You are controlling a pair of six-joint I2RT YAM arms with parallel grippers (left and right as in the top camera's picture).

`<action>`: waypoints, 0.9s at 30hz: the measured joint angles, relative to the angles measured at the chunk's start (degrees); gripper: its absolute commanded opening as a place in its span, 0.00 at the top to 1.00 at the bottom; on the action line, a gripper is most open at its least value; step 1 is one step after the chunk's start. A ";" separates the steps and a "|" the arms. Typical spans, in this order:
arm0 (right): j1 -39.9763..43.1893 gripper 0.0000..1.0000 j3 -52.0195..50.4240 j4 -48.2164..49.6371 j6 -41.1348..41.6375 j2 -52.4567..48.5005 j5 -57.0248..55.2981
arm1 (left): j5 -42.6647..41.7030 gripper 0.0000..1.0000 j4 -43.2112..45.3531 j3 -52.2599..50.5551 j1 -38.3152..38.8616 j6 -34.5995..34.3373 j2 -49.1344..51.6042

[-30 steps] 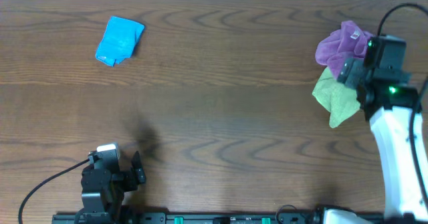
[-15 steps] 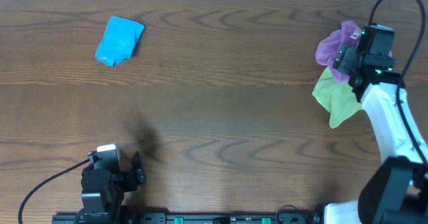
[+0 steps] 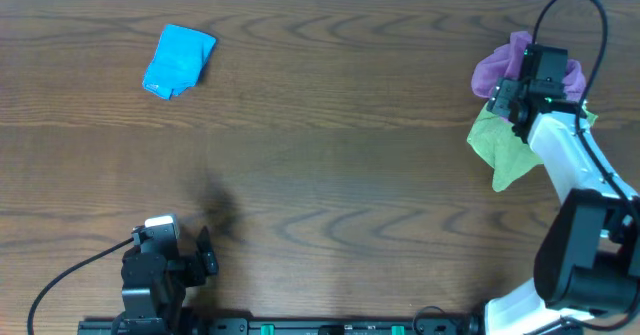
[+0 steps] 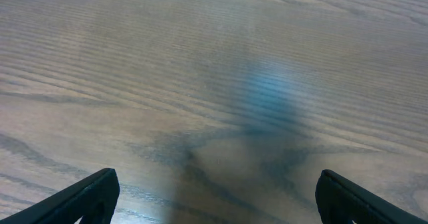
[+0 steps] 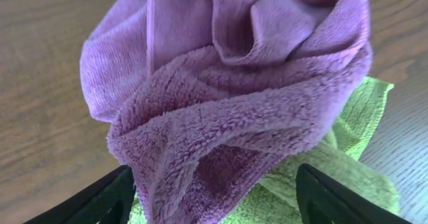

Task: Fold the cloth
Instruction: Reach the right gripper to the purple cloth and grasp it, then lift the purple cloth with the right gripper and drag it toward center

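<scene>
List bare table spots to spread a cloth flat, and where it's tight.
Widest bare stretch: the middle of the table, between the blue cloth and the mauve cloth. Also free: the front strip between the left gripper and the right arm. Crowded: the right end, where the mauve cloth overlaps the green cloth under the right gripper.
</scene>
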State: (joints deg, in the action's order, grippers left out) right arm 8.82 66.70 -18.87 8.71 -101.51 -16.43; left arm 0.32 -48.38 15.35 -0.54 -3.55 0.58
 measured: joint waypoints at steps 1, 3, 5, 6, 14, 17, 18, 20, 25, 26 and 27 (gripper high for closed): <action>0.00 0.27 0.00 0.17 0.04 -0.44 0.00 | 0.00 0.05 0.00 0.00 0.00 0.00 0.00; 0.00 0.35 0.00 0.68 0.00 -1.16 0.04 | 0.00 0.05 0.00 0.00 0.00 0.00 0.00; 0.00 0.53 0.00 0.96 0.31 -2.01 0.15 | 0.00 0.05 0.00 0.00 0.00 0.00 0.00; 0.00 0.61 0.00 1.07 -0.02 -2.27 0.33 | 0.00 0.05 -0.02 0.00 0.00 0.00 0.00; -0.09 0.99 0.00 4.85 -0.87 -1.25 0.61 | 0.00 0.05 -0.02 0.00 0.00 0.00 0.00; -0.70 0.99 0.00 5.29 -2.84 2.91 0.50 | 0.00 0.05 0.00 0.00 0.00 0.00 0.00; -1.31 0.99 0.00 5.53 -3.87 5.51 0.52 | 0.00 0.05 -0.02 0.00 0.00 0.00 0.00; -2.82 0.99 0.09 5.60 -5.86 10.05 0.39 | 0.00 0.05 -0.02 0.00 0.00 0.00 0.00; -8.76 0.99 1.11 3.91 -10.99 19.08 0.35 | 0.00 0.05 0.00 0.00 0.00 0.00 0.00; -10.32 0.99 1.16 3.08 -11.78 20.35 0.35 | 0.00 0.05 -0.02 0.00 0.00 0.00 0.00; -11.91 0.99 1.16 2.05 -12.39 21.46 0.39 | 0.00 0.05 -0.02 0.00 0.00 0.00 0.00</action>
State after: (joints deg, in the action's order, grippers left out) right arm -3.09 67.85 -16.82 -3.68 -80.05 -16.03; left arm 0.32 -48.40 15.35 -0.54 -3.55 0.58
